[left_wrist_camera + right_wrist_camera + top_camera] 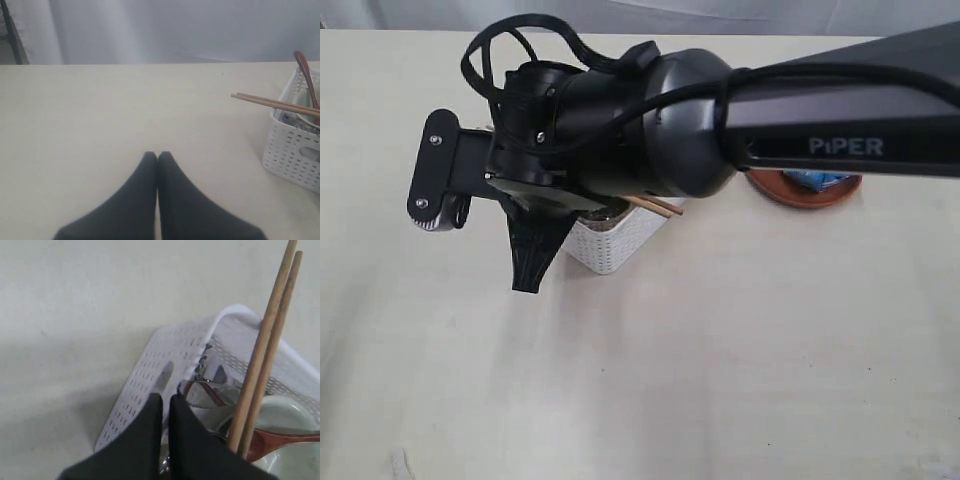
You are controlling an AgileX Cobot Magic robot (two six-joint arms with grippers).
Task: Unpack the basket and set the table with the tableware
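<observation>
The white lattice basket (610, 240) (295, 155) (142, 380) stands on the cream table (740, 350), mostly hidden under my right arm in the exterior view. Wooden chopsticks (265, 350) (275, 103) (655, 206) stick out over its rim. Inside lie a brown wooden spoon (285, 439) (306, 70), a whitish bowl (287, 412) and a shiny steel cup (210, 392). My right gripper (165, 397) (527, 285) is at the basket's wall, its fingers nearly together with steel glinting in the slit between them. My left gripper (158, 154) is shut and empty over bare table, left of the basket.
A brown round plate (800, 192) with a blue snack packet (817, 179) on it lies to the right of the basket, partly under my right arm. A pale curtain (175, 30) hangs behind the table's far edge.
</observation>
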